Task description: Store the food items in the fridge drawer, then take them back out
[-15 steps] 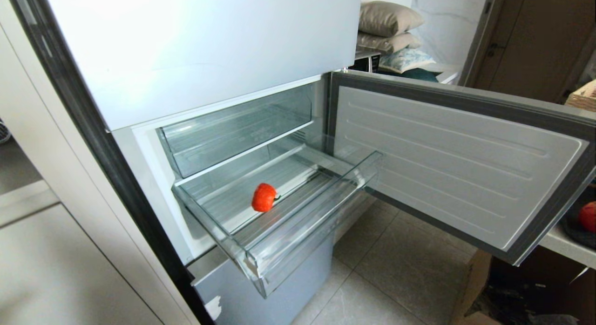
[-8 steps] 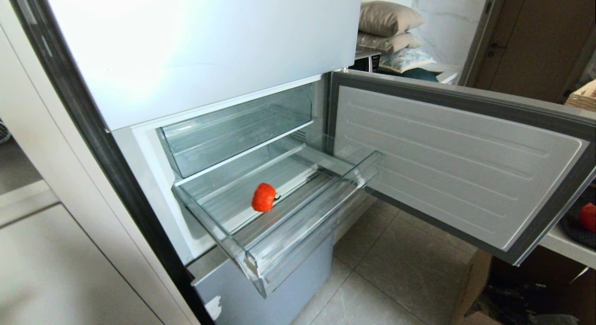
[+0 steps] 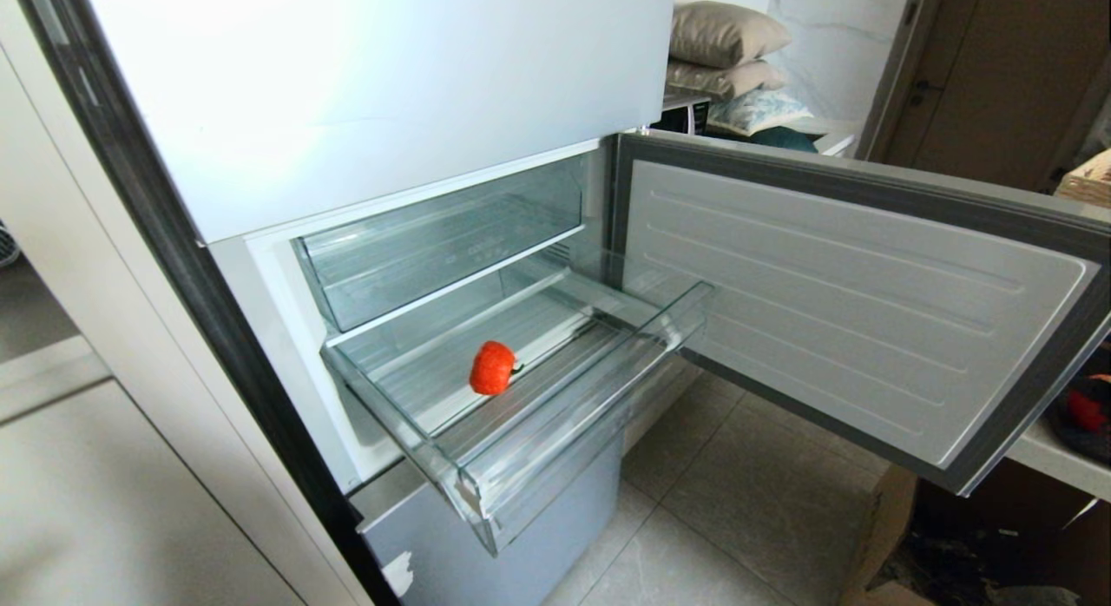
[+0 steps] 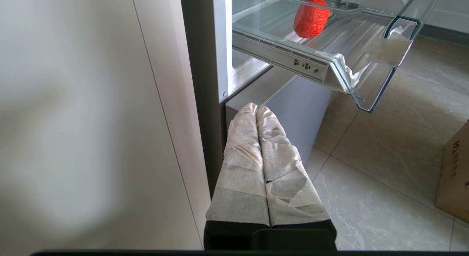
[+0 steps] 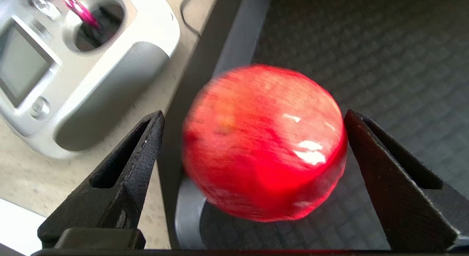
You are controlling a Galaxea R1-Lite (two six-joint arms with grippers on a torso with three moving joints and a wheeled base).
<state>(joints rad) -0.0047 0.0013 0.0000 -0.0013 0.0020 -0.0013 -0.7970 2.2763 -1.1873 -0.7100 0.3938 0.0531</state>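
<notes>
While the right claw gapes, a red apple sits between.

From my station I can read almost nothing here. Apart from some dark symbols on the side rail of the fridge drawer, the only printing I find is a dark mark on the side of the cardboard box standing on the floor in the left wrist view, and it is cut off at the edge, so I cannot make out what it says. The screen of the grey handheld controller shows no characters I can read.
</notes>
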